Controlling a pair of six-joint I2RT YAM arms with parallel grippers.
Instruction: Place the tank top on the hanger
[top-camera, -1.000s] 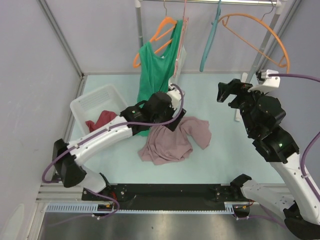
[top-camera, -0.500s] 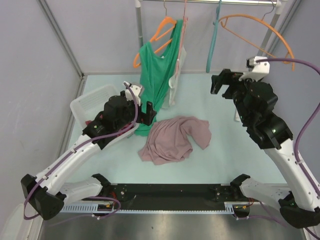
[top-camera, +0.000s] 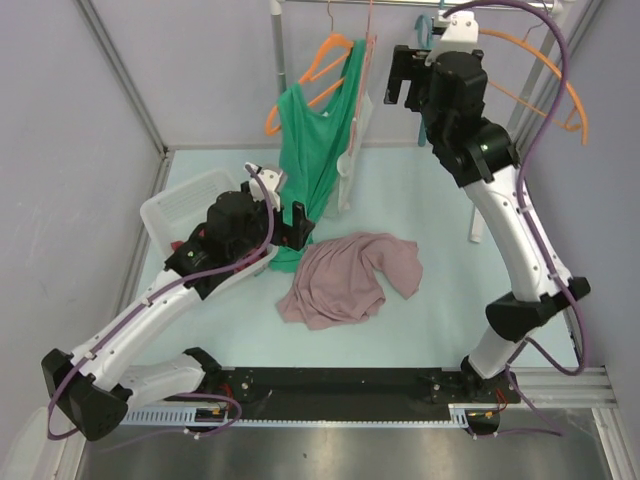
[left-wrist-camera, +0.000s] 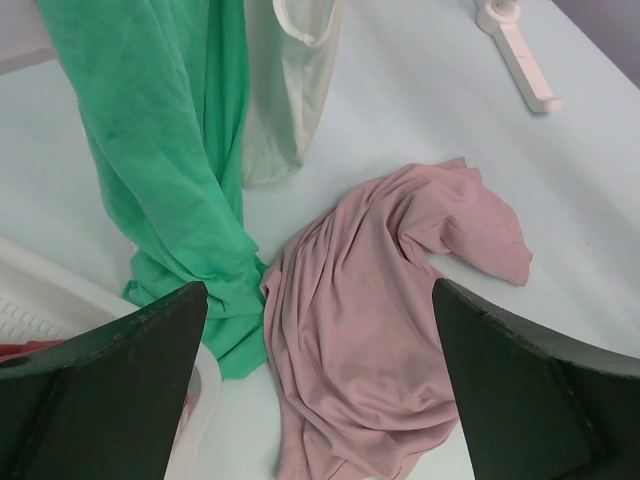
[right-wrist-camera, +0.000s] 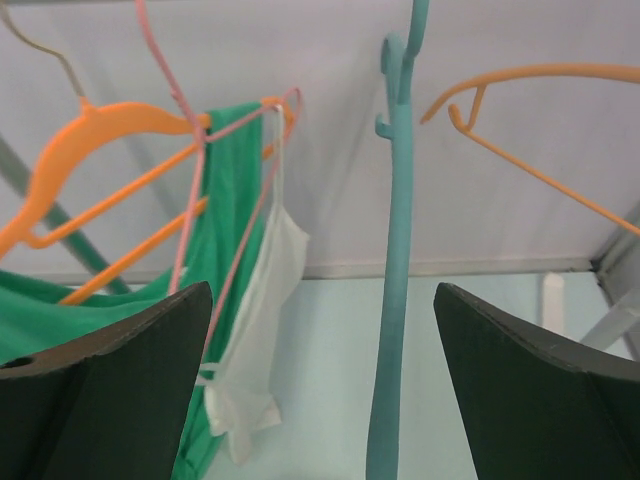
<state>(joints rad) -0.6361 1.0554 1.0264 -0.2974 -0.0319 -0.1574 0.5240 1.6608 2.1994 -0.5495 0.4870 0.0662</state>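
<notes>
**Fingers.** The left fingers are spread wide and hold nothing. They hang above the bench beside the lower end of the green top. In the left wrist view the tank top lies in the gap between them, untouched. The right fingers are also spread wide and empty, raised to the level of the hanging garments on the rack. In the right wrist view the hanger hangs edge-on in the gap between them, and no contact with either finger is visible.

**Task items.** The tank top is one item, crumpled in a heap near the middle of the bench. Its left edge meets the trailing end of the green top. The hanger is one item, bare, hanging from the rack between the pink wire hanger and the right-hand orange hanger.

**Count of other items.**
- Orange hangers: two. The left one carries the green top; the right one is bare.
- Pink wire hanger: one, carrying one white garment.
- Green top: one, its lower end reaching the bench.
- White basket: one, at the left of the bench, with one dark red cloth inside.

Hangers on the rack total four.
</notes>
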